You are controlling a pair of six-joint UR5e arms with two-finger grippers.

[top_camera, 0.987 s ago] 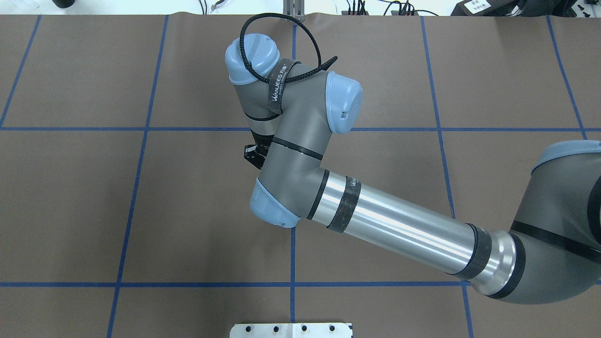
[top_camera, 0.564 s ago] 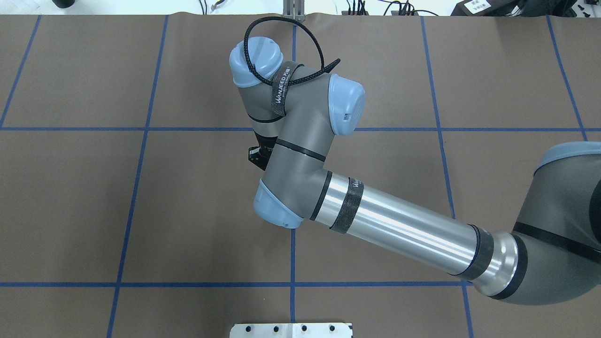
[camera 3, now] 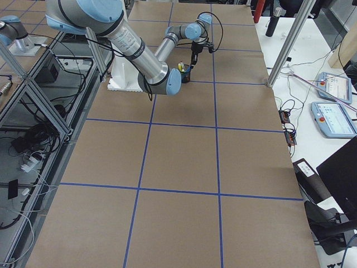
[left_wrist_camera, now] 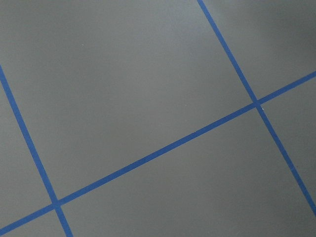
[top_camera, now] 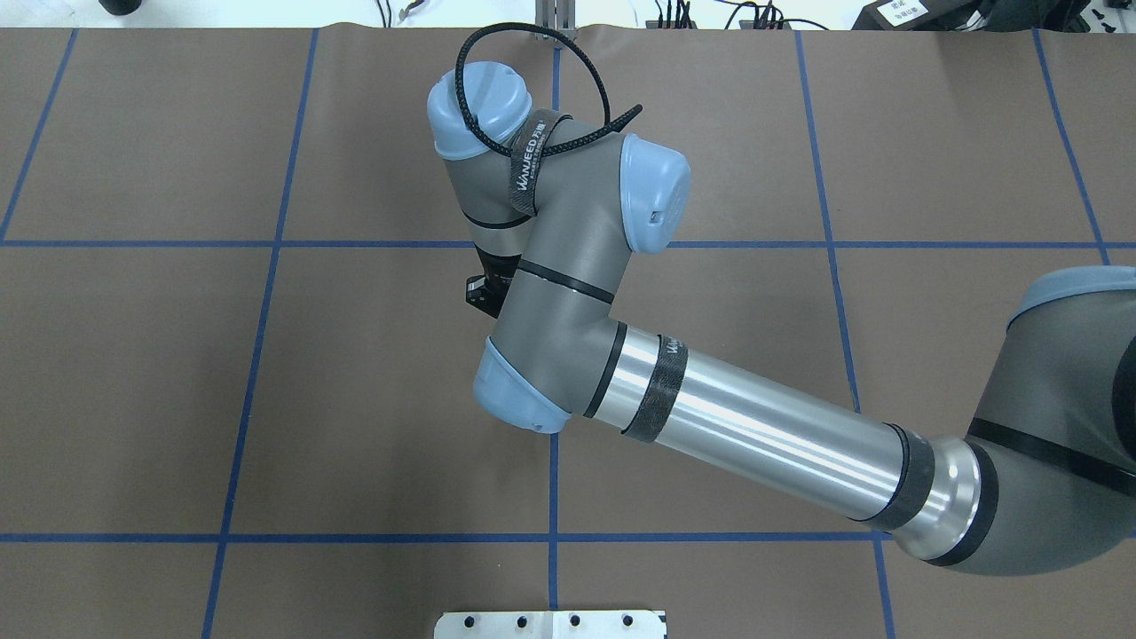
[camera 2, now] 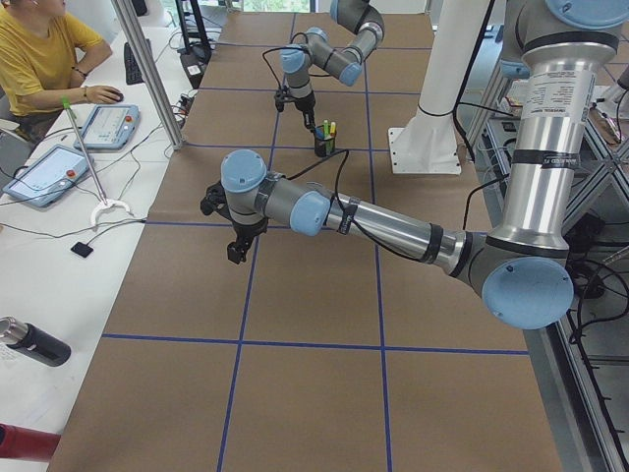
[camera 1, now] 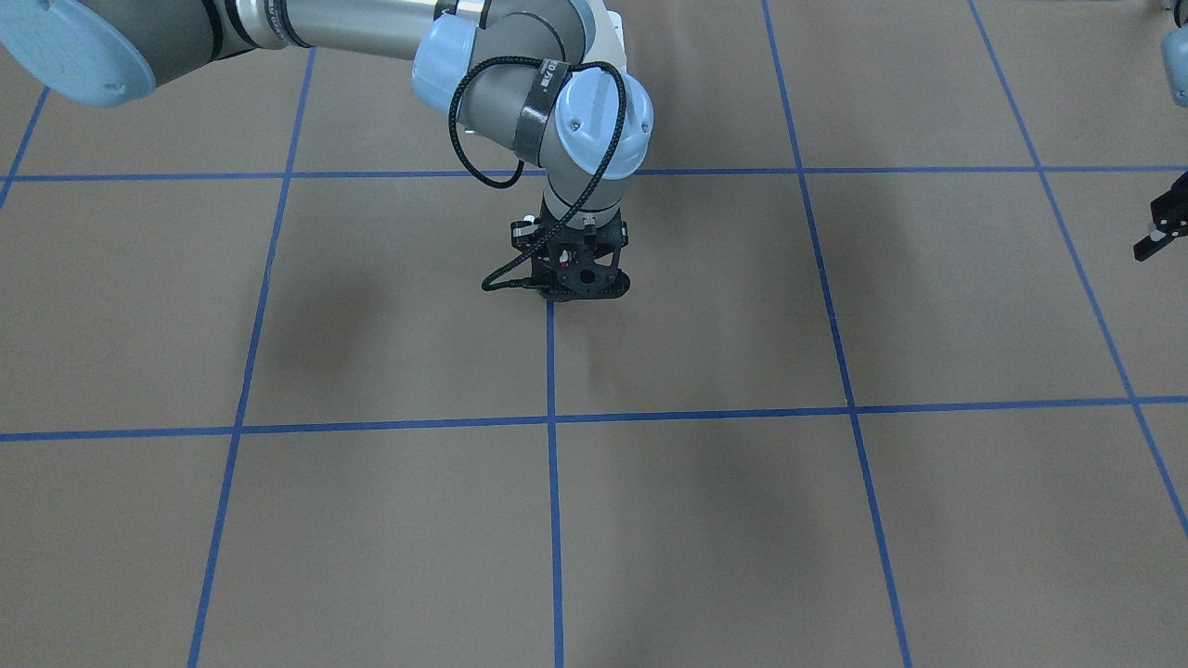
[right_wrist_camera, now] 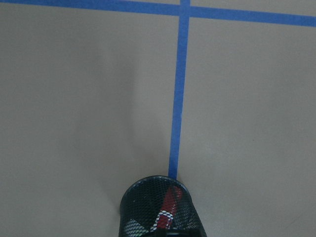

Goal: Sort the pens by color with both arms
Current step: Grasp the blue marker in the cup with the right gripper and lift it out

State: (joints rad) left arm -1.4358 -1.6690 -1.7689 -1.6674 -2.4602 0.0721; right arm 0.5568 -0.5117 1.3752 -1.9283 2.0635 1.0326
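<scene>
The pens stand in a black mesh cup (camera 2: 322, 146). Green (camera 2: 325, 127) and yellow (camera 2: 333, 128) ones stick out of it in the exterior left view. A red pen with a white band shows inside the cup (right_wrist_camera: 160, 210) at the bottom of the right wrist view. I cannot make out a blue pen. My right gripper (camera 1: 577, 283) hangs right above the cup (camera 3: 186, 72). Its fingers are hidden, and under the wrist in the overhead view too. My left gripper (camera 1: 1162, 230) hovers over bare table far from the cup (camera 2: 236, 248). Its fingers are unclear.
Brown table cover with blue tape grid lines (top_camera: 552, 497). The white base pedestal (camera 2: 425, 147) stands near the cup. An operator (camera 2: 39, 59) sits at a side desk with tablets. The right forearm (top_camera: 763, 444) spans the table's right half.
The right arm's wrist shifted slightly right, then back left. The right gripper has most likely taken hold of something; nothing was let go.
</scene>
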